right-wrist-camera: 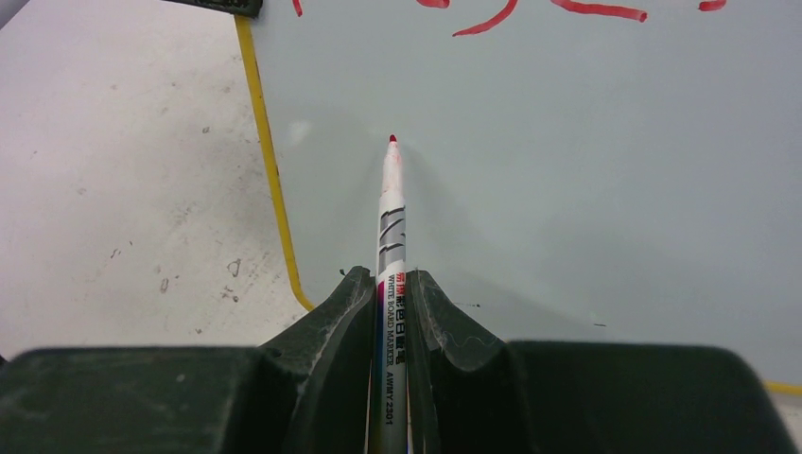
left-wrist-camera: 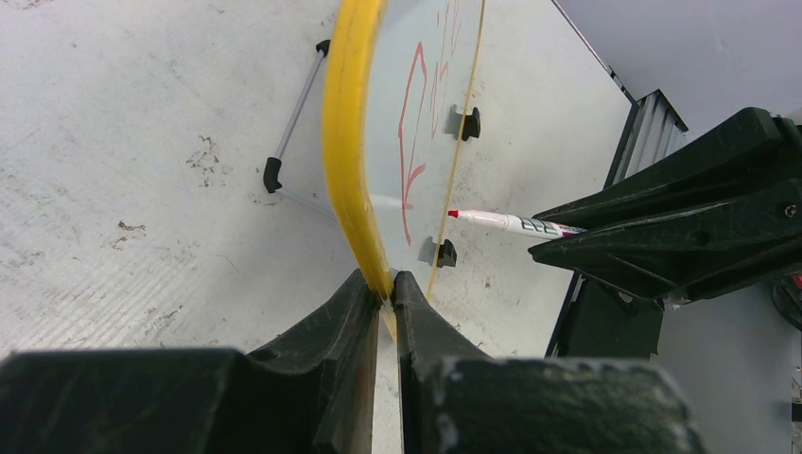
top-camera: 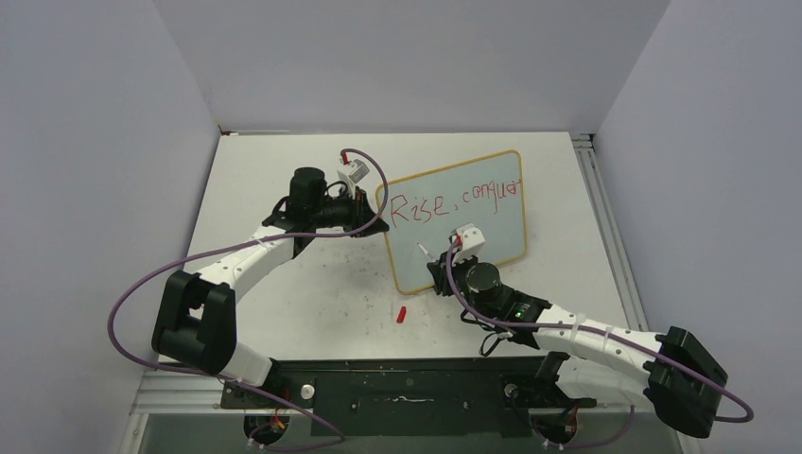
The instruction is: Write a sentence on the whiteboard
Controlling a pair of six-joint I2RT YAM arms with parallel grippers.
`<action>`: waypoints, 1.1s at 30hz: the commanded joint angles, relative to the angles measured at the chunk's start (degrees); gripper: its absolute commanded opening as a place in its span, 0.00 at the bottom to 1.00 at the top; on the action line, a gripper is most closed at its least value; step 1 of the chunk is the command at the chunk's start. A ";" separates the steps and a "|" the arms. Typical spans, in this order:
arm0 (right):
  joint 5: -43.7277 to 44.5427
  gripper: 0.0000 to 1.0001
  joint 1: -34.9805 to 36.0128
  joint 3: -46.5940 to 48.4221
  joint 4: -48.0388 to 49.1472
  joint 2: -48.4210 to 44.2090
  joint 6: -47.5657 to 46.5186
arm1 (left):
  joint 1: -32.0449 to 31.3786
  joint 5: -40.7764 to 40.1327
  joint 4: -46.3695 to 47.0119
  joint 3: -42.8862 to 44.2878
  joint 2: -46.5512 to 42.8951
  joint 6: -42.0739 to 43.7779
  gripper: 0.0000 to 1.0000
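The table [top-camera: 284,189] is white and scuffed, with grey smudges. Its near edge is partly covered by the arm bases.

The board [top-camera: 501,236] stands up from the table near the middle, right of center. A thin grey leg [left-wrist-camera: 293,113] with a black tip props it from behind. The top view does not show how far it leans. Two black clips [left-wrist-camera: 462,121] sit on its far edge in the left wrist view. Its lower part is hidden in the top view by the right arm's wrist.

The left tool [left-wrist-camera: 390,284] is clamped on the board's yellow frame at its left edge, fingers pressed to either side. In the top view the fingertips show clear of the wrist.

The right tool [right-wrist-camera: 392,279] is closed around a marker [right-wrist-camera: 391,218], whose rear end is lost between the fingers. The red tip points at the bare lower part of the board, below the writing. Whether it touches the surface cannot be told.

The sentence [top-camera: 454,200] is a single red line across the board's upper part, reading "Rise, conquer", with the last letters hard to make out. The right wrist view cuts it off to a few stroke ends. The left wrist view shows it too edge-on to read.

A small red cap [top-camera: 401,313] lies on the table just in front of the board.
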 commanded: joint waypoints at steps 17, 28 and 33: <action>4.94 0.05 0.58 3.27 5.17 4.71 -1.16 | 0.27 0.99 1.09 2.24 -1.83 1.45 0.00; 2.56 0.05 0.76 3.29 4.62 6.12 -1.88 | 0.27 1.10 1.07 2.17 -1.90 1.45 0.00; 2.58 0.05 1.64 2.37 3.66 6.11 -1.50 | 0.27 1.03 1.11 2.08 -1.94 1.45 0.00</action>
